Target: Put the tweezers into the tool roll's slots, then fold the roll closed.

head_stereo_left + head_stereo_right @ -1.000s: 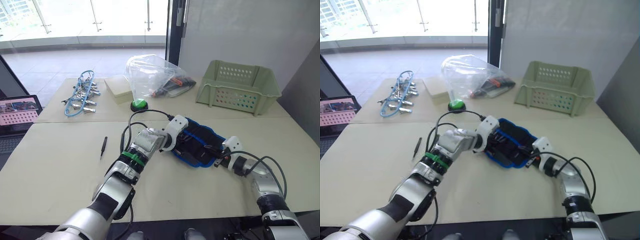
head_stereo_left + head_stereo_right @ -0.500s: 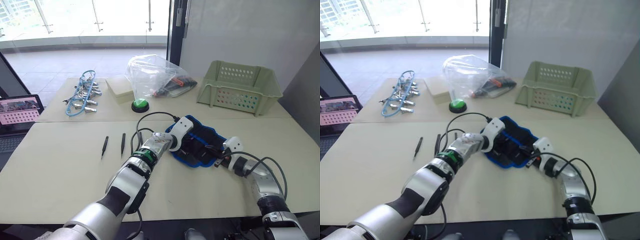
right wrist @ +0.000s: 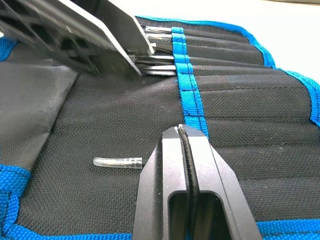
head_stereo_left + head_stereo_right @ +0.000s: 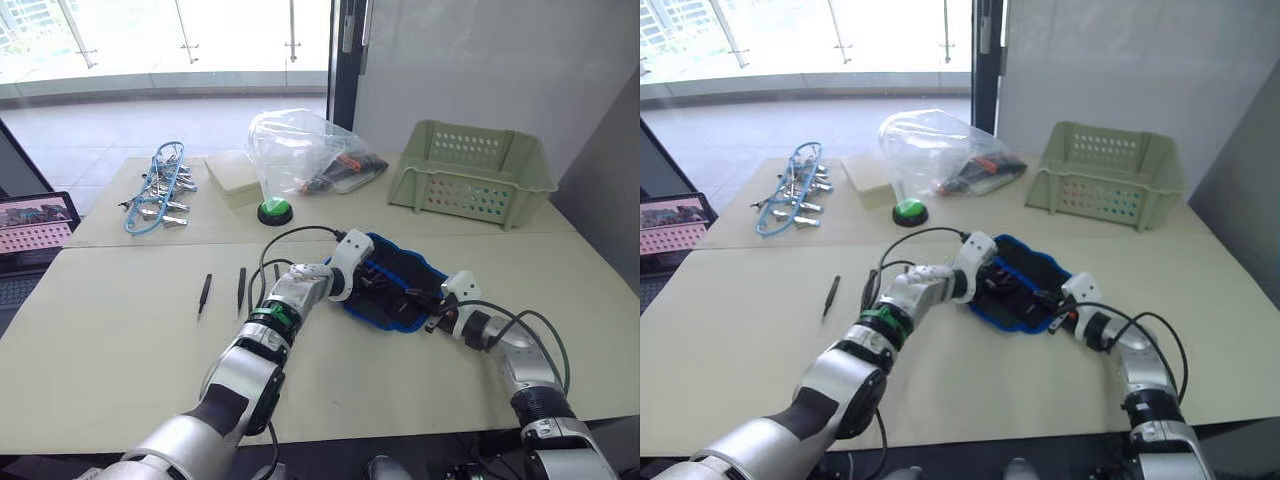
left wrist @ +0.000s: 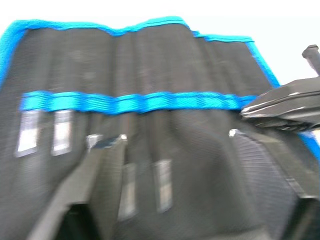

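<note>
The tool roll (image 4: 398, 283) is lain open; the left gripper (image 5: 170, 142) is spread over it, the right gripper (image 3: 184, 131) clenched.

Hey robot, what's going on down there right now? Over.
Left pincer open over the tool roll. Right pincer shut, resting on roll. Two tweezers on table, not yet slotted. Over.

Green basket (image 4: 470, 175), plastic bag (image 4: 300, 150), green button (image 4: 274, 211).

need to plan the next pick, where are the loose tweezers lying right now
In the left eye view, two tweezers lie side by side on the table, left of the left arm and the tool roll.
</note>
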`<state>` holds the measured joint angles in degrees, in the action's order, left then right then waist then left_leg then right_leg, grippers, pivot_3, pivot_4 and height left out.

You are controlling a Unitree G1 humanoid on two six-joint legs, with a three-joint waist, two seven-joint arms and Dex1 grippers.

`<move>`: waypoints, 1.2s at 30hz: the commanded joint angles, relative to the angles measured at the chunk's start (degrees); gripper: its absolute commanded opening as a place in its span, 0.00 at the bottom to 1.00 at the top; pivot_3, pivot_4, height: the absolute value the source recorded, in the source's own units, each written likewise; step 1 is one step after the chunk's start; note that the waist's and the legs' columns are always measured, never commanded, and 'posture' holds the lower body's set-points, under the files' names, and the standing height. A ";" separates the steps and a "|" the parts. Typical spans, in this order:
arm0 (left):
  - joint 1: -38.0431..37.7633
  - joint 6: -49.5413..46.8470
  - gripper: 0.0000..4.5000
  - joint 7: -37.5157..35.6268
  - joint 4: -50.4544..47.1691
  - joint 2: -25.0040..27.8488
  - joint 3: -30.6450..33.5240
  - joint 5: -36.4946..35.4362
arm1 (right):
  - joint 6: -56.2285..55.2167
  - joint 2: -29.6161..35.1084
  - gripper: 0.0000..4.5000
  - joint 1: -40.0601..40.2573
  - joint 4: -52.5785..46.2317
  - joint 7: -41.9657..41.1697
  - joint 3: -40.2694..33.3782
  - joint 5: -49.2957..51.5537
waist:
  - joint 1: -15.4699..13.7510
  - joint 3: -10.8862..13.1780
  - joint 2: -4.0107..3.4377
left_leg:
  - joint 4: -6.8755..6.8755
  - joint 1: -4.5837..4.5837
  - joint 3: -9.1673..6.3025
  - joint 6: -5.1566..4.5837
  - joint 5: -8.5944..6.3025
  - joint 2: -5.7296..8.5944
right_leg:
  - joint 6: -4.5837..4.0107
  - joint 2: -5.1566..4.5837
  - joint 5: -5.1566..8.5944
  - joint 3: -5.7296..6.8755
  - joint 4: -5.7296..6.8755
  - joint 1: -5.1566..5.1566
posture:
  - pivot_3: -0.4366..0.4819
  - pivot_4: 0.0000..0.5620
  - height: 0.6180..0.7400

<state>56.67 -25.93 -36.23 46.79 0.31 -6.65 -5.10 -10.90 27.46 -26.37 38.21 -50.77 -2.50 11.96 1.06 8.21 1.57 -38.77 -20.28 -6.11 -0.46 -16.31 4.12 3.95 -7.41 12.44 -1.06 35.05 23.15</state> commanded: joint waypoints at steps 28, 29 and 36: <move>-72.31 12.81 0.99 1.99 -65.58 13.62 34.53 -20.69 | -3.96 0.61 0.00 -4.53 13.52 -4.28 -0.93 -1.35 | -0.34 -0.03 -0.06 | 0.05 0.09 0.00 -0.28 -0.19 -0.17 | -0.14 0.00 -0.04 -0.10 -0.08 -0.02 | 0.48 0.27 1.00; -74.38 15.03 0.99 2.44 -65.54 12.69 35.51 -20.79 | -3.98 0.65 0.00 -4.52 13.62 -4.32 -0.97 -1.38 | -0.37 -0.03 -0.05 | 0.05 0.08 0.00 -0.29 -0.19 -0.18 | -0.15 0.00 -0.04 -0.10 -0.08 -0.02 | 0.48 0.27 1.00; -82.57 26.15 0.99 4.31 -60.21 10.86 38.83 -18.54 | -4.16 0.72 0.00 -4.25 13.97 -4.57 -1.18 -1.52 | -0.74 -0.03 -0.06 | 0.04 0.10 0.02 -0.29 -0.19 -0.20 | -0.20 0.00 -0.02 0.00 -0.09 -0.13 | 0.48 0.27 1.00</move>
<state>-25.33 -2.39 -32.21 -13.84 11.45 31.27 -23.59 -15.70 27.79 -32.13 50.15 -55.09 -4.01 11.94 0.32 8.18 1.50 -38.74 -20.18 -6.08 -0.75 -16.51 3.94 3.75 -7.41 12.42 -1.06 34.96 23.03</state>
